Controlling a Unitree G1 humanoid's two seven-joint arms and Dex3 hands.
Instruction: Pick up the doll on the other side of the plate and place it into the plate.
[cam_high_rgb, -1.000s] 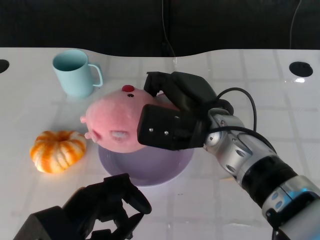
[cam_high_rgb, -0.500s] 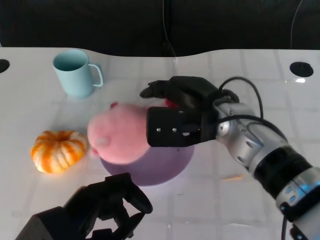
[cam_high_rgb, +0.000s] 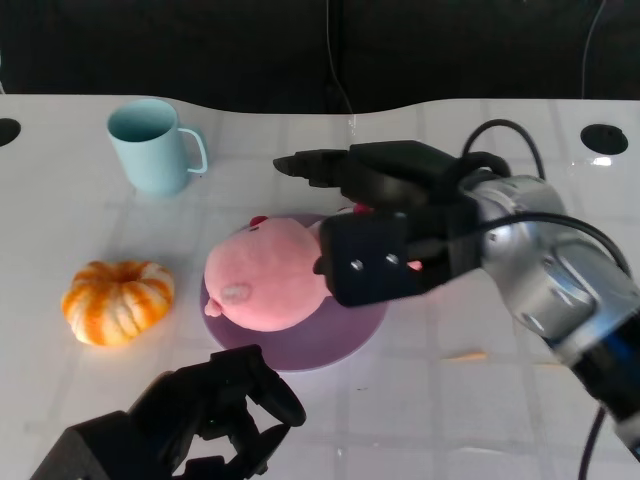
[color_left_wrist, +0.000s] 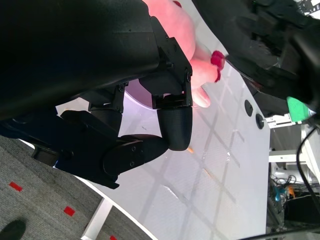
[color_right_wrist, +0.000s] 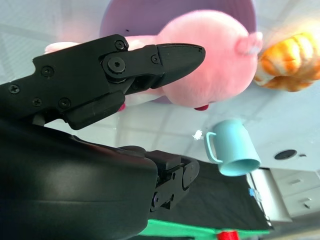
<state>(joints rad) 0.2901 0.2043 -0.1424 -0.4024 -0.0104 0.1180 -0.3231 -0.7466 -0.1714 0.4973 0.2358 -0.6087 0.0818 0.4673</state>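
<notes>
Presently the pink doll lies on its side on the purple plate, its head just inside the plate's rim toward the orange pumpkin, while the right hand stands just beside and above the doll's far end with its fingers stretched out apart and nothing visibly clamped between them. The left hand rests low at the near edge of the white table with its fingers curled in on nothing, apart from the plate. A light blue mug stands upright beyond the pumpkin, well apart from the plate.
</notes>
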